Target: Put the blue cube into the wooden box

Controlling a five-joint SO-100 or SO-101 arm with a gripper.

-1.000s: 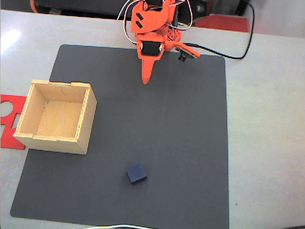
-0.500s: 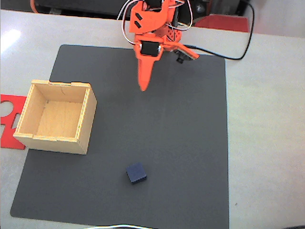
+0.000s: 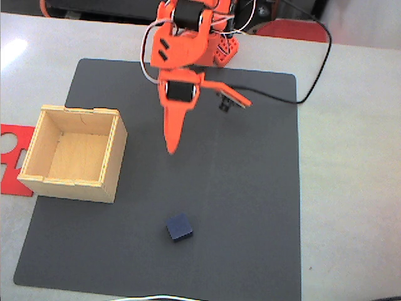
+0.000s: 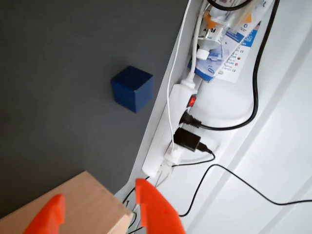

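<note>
1. The step in hand appears to be the approach: the orange gripper (image 3: 170, 149) hangs above the dark grey mat (image 3: 250, 188), well apart from the blue cube (image 3: 179, 227), which sits on the mat near its front edge in the fixed view.
2. The wooden box (image 3: 106, 169) stands on the left part of the mat in that view, open and with nothing in it; a flat red cut-out piece (image 3: 12, 135) lies just beside it on the white table (image 3: 351, 157).
3. To do this well, the arm should likely carry the gripper forward until the cube lies between the fingertips, line the jaws up with two opposite faces, and come down straight so that the cube is not pushed aside.
4. In the wrist view the two orange fingertips (image 4: 151, 207) stand a narrow way apart, holding nothing and touching nothing; the cube (image 4: 132, 88) lies ahead, near the mat's edge beside a white power strip (image 4: 165, 141).
5. That gap looks tight, so opening wider first seems wise.
</note>
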